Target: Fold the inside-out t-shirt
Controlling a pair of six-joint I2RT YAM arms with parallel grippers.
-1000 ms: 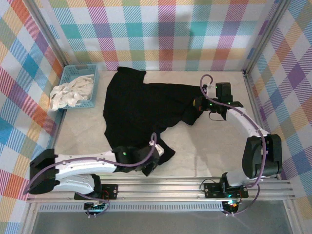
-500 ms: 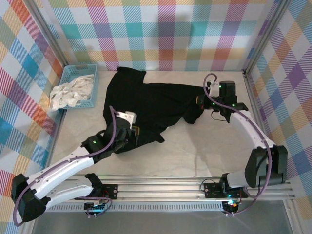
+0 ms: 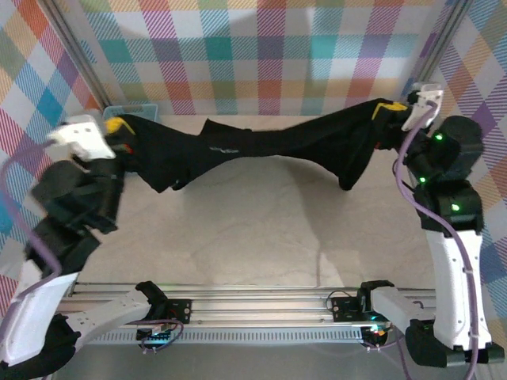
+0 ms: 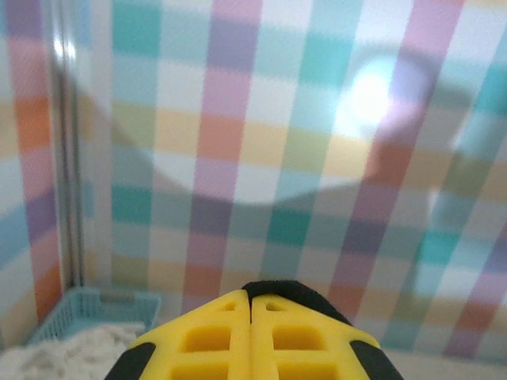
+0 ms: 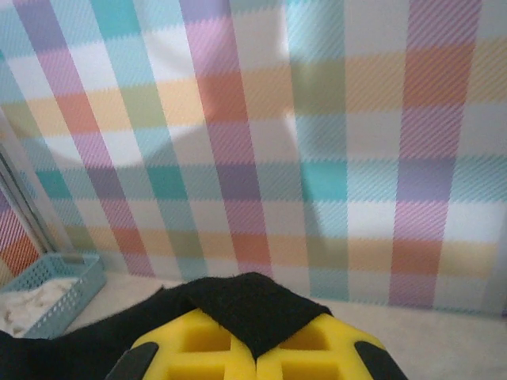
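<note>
While the inside-out t-shirt hangs stretched between my two grippers, the top view records it as a black band raised clear of the table. It sags in the middle, and a loose fold drops near its right end. My left gripper holds one end at the left side and my right gripper holds the other at the right. Judgement: to spread it well, I should keep both ends level and the tension even, then lower them together so the cloth lands flat and untwisted. The hanging fold on the right is the likely fault; it may tuck under on landing.

Left wrist view: my yellow fingers are pressed together, and a sliver of black cloth pinched between them shows over the tips. The blue basket with the white cloth sits below and to the left, near this end. A low descent there could drape fabric over it.

Right wrist view: these fingers are likewise clamped, with black cloth lapped over the tips. The checked wall stands ahead, so I judge there is little room to pull farther back.
</note>
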